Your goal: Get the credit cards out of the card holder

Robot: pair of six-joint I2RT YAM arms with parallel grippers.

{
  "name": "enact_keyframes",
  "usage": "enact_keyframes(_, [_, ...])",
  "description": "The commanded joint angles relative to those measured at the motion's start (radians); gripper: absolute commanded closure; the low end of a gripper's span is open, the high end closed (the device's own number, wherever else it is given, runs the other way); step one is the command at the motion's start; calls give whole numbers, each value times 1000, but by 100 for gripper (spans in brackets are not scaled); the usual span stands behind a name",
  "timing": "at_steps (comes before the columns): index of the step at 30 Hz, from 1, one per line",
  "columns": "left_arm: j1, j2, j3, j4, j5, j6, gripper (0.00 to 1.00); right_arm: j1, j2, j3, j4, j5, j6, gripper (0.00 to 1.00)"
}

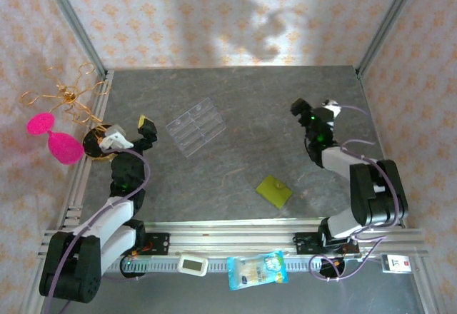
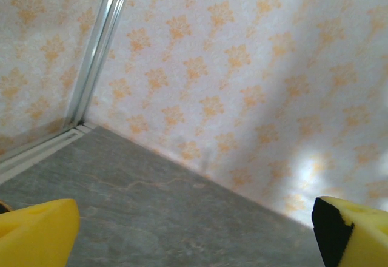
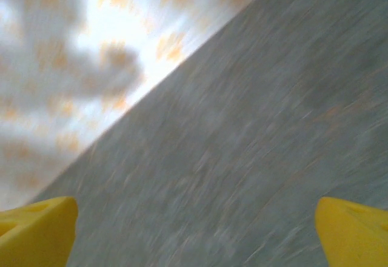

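Note:
The card holder (image 1: 275, 191) is an olive-yellow square wallet lying shut and flat on the grey table, right of centre and near the front. The credit cards are hidden. My left gripper (image 1: 148, 132) hovers at the table's left side, well away from the card holder. In the left wrist view its yellow fingers (image 2: 36, 233) stand wide apart over bare table, so the left gripper (image 2: 194, 243) is open. My right gripper (image 1: 313, 108) is at the back right, beyond the card holder. In the blurred right wrist view the right gripper (image 3: 194, 236) is open with nothing in it.
A clear plastic compartment tray (image 1: 196, 126) lies at the back centre-left. Pink and gold wire ornaments (image 1: 57, 139) hang by the left frame post. A snack packet (image 1: 257, 270) and a small white device (image 1: 191, 264) sit on the front rail. Wallpapered walls close in three sides.

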Motion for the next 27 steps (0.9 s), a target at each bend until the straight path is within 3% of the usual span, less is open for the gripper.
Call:
enact_keyframes(1, [-4, -48, -16, -17, 59, -169, 1, 104, 77, 93, -8, -233, -83, 7])
enact_keyframes(5, [-4, -126, 1, -83, 119, -250, 1, 213, 195, 188, -32, -349, -185, 17])
enact_keyframes(11, [-1, -227, 1, -169, 133, -378, 1, 277, 352, 334, -49, -496, -247, 28])
enact_keyframes(16, [3, -279, 7, -175, 242, -379, 1, 309, 490, 485, -149, -512, -288, 39])
enact_keyframes(21, [6, -277, 6, -177, 306, -448, 1, 327, 576, 578, -183, -556, -313, 38])
enact_keyframes(24, [8, -264, 15, -150, 411, -423, 1, 343, 597, 615, -194, -552, -323, 35])
enact_keyframes(27, [9, -239, 32, -157, 448, -418, 1, 348, 620, 643, -193, -553, -317, 34])
